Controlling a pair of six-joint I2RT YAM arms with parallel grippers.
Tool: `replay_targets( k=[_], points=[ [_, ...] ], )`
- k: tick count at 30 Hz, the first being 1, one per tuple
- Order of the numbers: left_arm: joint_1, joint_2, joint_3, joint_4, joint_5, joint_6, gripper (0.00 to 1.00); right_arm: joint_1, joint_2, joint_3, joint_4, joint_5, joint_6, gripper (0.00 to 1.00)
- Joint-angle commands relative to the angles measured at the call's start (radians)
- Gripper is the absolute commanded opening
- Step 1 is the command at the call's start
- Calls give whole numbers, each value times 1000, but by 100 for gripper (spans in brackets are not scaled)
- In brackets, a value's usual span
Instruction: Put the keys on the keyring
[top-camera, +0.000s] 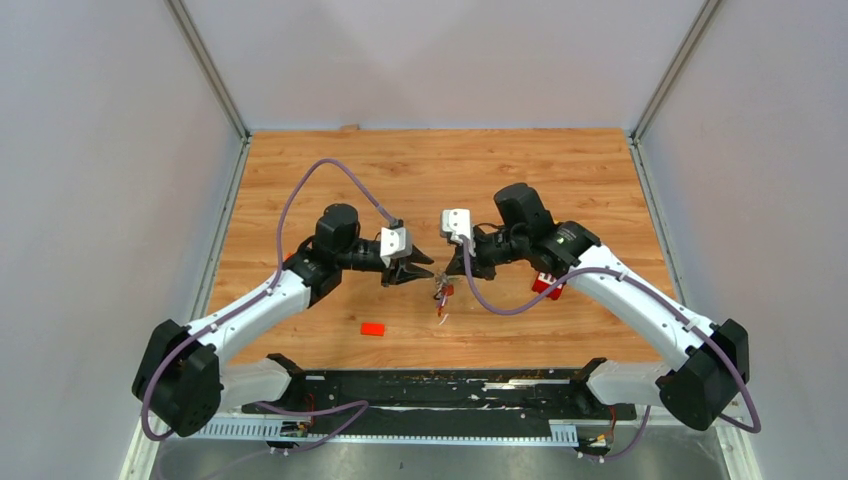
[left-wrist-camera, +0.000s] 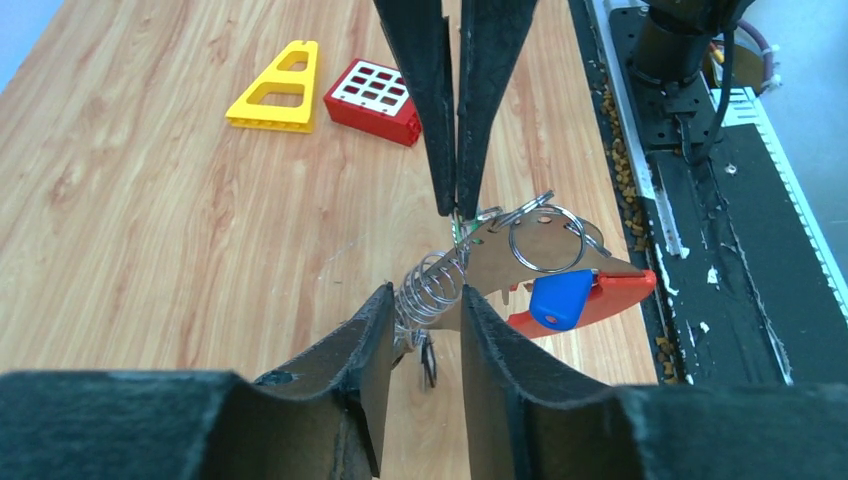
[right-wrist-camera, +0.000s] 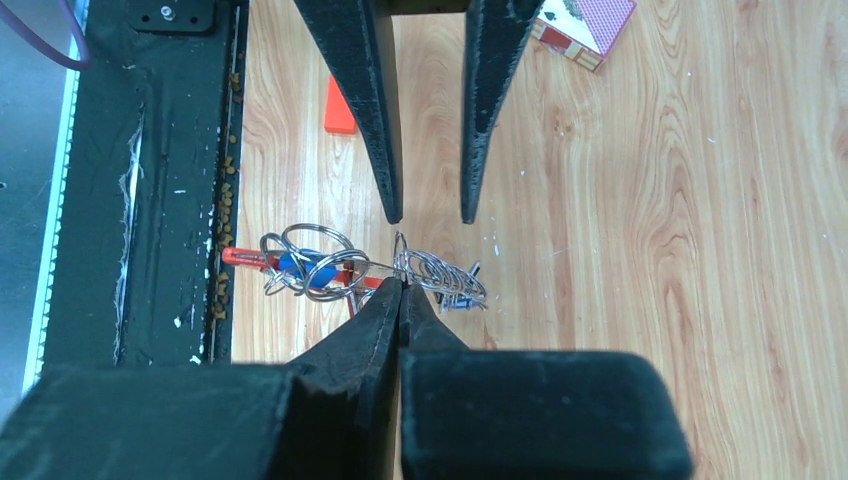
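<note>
Left gripper (left-wrist-camera: 425, 305) is standing with its fingers apart, just short of the wire coil (left-wrist-camera: 432, 283) at the near end of the keyring (left-wrist-camera: 505, 262) without clamping it. The keyring is extending just beyond those fingertips, its split rings (left-wrist-camera: 545, 240), red strap (left-wrist-camera: 622, 288) and one blue-tagged key (left-wrist-camera: 560, 300) bunching on the side away from the coil. Right gripper (left-wrist-camera: 458, 200) is meeting the keyring from the far side, fingers pressing together on its wire. Beyond the keyring and well apart from it, a red brick (left-wrist-camera: 372, 98) and a yellow triangular piece (left-wrist-camera: 278, 88) are lying side by side on the table (left-wrist-camera: 150, 250).
</note>
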Motion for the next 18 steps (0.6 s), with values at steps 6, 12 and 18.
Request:
replay_targets(
  k=[6,12,18],
  points=[
    [0,19,111,-124,42,141,40,34,-2,78,-80,84,-16,0],
    [-17,43,128,-129,95,123,38,33,-21,56,-53,87,-7,0],
    [-37,75,113,-39,91,21,37,34,-22,57,-37,95,8,0]
  ],
)
